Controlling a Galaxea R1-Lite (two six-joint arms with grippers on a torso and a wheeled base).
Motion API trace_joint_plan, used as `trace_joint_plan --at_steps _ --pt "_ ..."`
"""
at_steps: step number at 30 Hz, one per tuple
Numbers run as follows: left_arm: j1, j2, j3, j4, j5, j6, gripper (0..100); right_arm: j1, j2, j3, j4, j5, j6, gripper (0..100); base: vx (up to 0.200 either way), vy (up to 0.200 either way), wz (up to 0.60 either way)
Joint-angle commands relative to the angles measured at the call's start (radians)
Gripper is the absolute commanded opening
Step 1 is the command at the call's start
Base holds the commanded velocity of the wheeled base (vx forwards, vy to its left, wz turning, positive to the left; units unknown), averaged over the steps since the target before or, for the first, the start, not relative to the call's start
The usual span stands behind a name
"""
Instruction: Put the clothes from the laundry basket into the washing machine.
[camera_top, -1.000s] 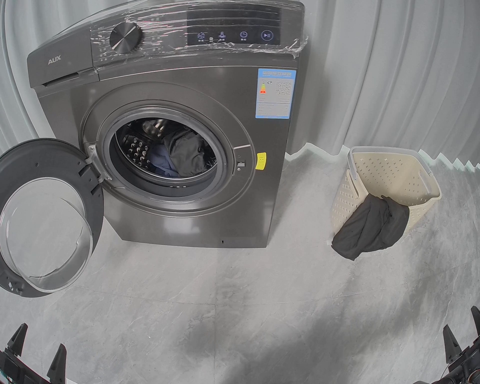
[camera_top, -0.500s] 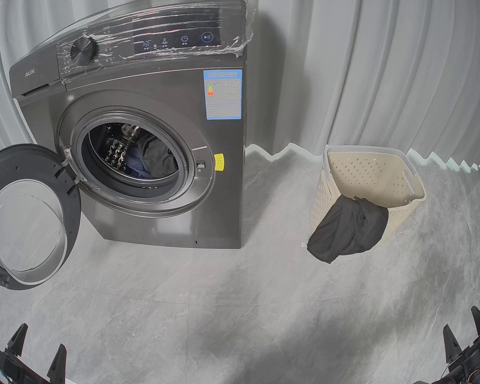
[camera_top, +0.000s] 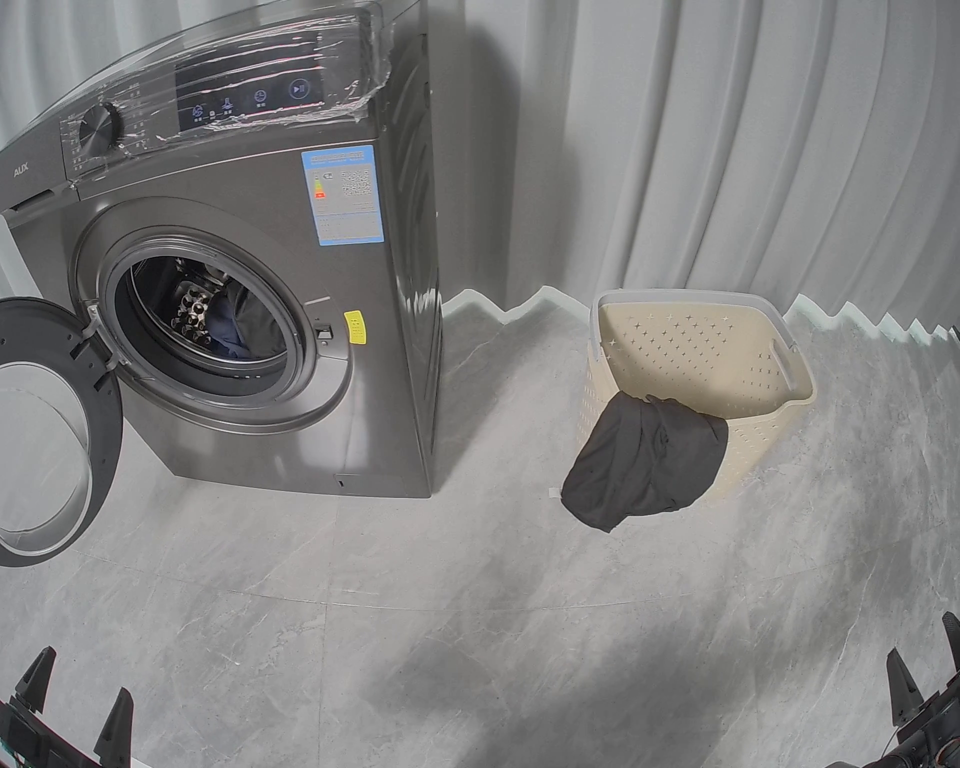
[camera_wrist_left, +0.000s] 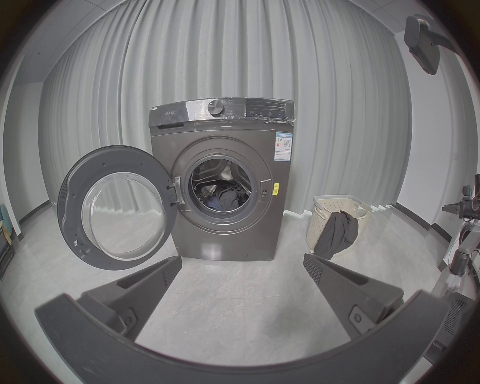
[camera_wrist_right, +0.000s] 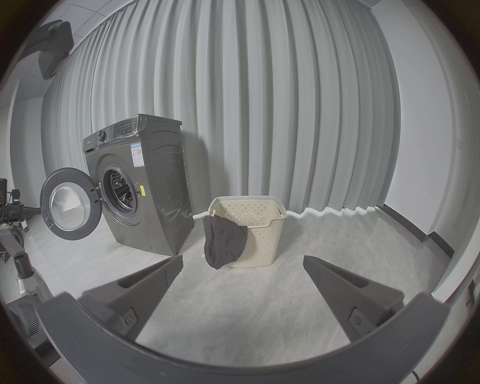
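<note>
A grey washing machine (camera_top: 250, 330) stands at the left with its round door (camera_top: 45, 430) swung wide. Dark clothes (camera_top: 235, 325) lie inside the drum. A cream laundry basket (camera_top: 700, 370) stands on the floor to its right, and a black garment (camera_top: 640, 460) hangs over the basket's front rim. My left gripper (camera_top: 75, 700) is low at the near left, open and holding nothing. My right gripper (camera_top: 930, 665) is low at the near right, also open and holding nothing. In the wrist views the machine (camera_wrist_left: 225, 180) and the basket (camera_wrist_right: 255, 225) stand well ahead of the open fingers.
Grey marble-look floor (camera_top: 480, 620) spreads between me and both the machine and the basket. White pleated curtains (camera_top: 700, 140) close off the back of the room.
The whole head view has swung to the right, so the machine sits further left and the basket nearer the middle. Neither gripper has changed.
</note>
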Motion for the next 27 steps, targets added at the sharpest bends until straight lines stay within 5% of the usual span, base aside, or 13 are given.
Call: trace_joint_plan --at_steps 1,21,27 --pt "0.000 -0.007 0.013 0.000 0.002 -0.002 100 0.001 -0.007 0.016 -0.001 0.000 -0.002 100 0.000 0.000 0.00" --pt "0.000 -0.007 0.013 0.000 0.002 -0.008 100 0.000 -0.007 0.018 -0.003 0.000 -0.002 100 0.090 0.000 0.00" --pt "0.000 -0.007 0.013 0.000 0.003 -0.016 100 0.000 -0.006 0.018 -0.003 0.000 -0.002 100 0.000 -0.200 0.00"
